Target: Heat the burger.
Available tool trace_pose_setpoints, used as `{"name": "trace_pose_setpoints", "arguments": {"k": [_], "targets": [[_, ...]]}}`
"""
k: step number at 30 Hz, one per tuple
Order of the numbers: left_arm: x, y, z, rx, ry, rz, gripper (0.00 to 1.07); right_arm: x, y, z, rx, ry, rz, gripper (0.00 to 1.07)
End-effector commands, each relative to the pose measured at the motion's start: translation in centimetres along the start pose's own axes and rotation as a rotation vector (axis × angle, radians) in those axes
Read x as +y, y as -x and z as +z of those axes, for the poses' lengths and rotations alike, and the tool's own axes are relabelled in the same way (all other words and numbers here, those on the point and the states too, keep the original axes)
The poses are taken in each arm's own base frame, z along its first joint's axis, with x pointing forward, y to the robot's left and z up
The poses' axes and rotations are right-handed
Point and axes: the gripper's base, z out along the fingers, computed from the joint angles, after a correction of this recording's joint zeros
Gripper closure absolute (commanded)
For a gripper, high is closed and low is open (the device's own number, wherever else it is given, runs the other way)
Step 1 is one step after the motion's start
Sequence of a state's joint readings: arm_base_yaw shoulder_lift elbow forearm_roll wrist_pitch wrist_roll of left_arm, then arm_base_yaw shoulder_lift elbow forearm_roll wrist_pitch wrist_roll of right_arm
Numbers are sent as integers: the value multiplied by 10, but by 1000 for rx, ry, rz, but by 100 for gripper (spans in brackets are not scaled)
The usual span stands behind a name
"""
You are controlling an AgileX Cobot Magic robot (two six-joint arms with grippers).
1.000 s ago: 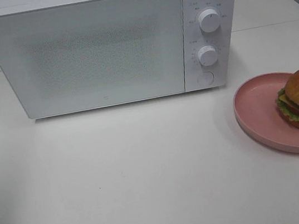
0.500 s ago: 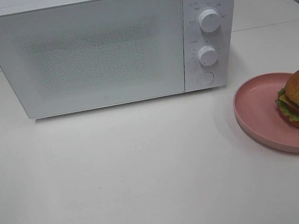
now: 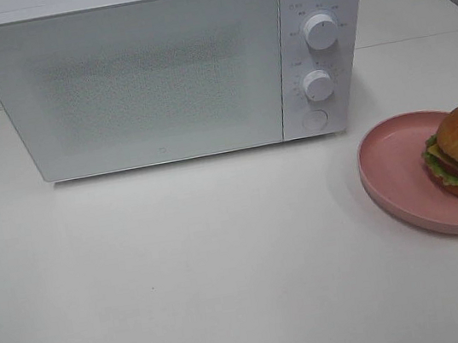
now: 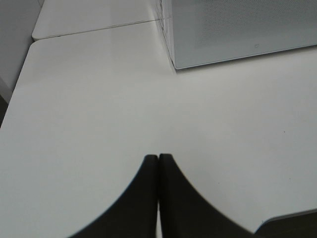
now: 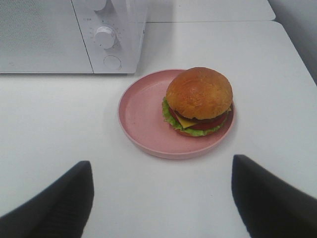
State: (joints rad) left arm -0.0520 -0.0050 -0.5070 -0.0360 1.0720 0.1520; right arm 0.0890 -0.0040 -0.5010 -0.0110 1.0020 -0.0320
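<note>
Burger (image 5: 199,100) on pink plate (image 5: 141,116), right hand (image 5: 161,196) spread wide, left hand (image 4: 158,159) seemingly pressed closed.

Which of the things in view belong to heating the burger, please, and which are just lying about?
Belongs to the job:
- burger
- pink plate it sits on
- white microwave, door closed
- right hand, open, facing the burger

Just there:
- white table
- left hand, shut, holding nothing

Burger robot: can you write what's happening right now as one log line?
burger: on pink plate | microwave: door closed | left gripper: shut, empty | right gripper: open, facing burger
</note>
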Motion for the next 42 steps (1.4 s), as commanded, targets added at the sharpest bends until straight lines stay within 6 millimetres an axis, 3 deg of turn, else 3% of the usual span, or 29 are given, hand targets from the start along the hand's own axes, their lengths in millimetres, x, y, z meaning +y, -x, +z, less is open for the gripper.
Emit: {"name": "trace_pose_setpoints", "arguments": {"k": [1, 42], "targets": [[0, 1, 1, -29, 2, 14, 106, 0, -2, -3, -23, -11, 2, 34], [-1, -1, -1, -39, 68, -19, 106, 0, -2, -3, -23, -70, 36, 34]]}}
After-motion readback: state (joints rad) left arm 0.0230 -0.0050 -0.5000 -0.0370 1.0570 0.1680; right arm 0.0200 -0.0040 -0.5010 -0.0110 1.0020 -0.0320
